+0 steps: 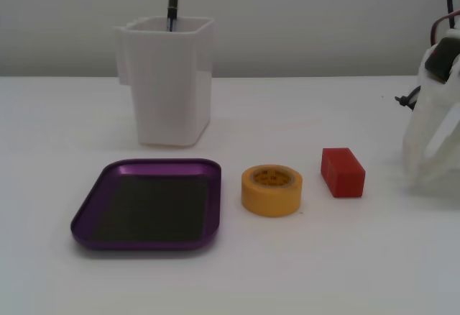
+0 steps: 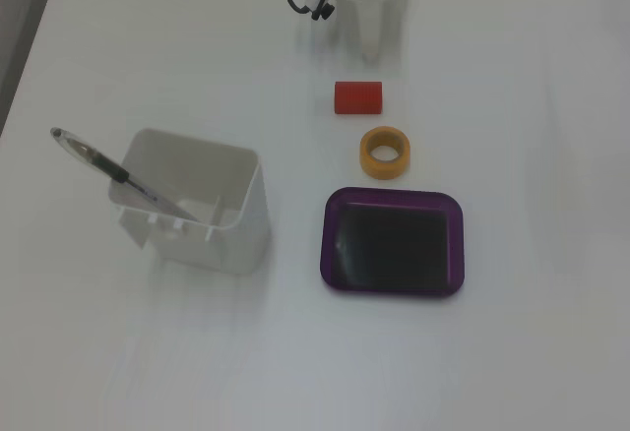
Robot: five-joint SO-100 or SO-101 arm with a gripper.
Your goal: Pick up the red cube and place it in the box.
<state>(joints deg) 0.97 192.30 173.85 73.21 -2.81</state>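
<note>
The red cube (image 1: 342, 172) lies on the white table, apart from everything else; it also shows in the top-down fixed view (image 2: 356, 96). The purple box (image 1: 92, 208), a shallow tray with a dark inside, lies empty at the front left, and shows lower right in the top-down fixed view (image 2: 392, 195). My white gripper (image 2: 372, 50) points at the table just beyond the cube, a short gap away, and looks shut and empty. In the side fixed view it stands at the right edge (image 1: 424, 165), right of the cube.
A yellow tape roll (image 1: 271, 190) lies between the cube and the box, also seen from above (image 2: 384, 152). A tall white container (image 1: 169, 85) with a pen in it stands behind the box, and shows at the left from above (image 2: 197, 205).
</note>
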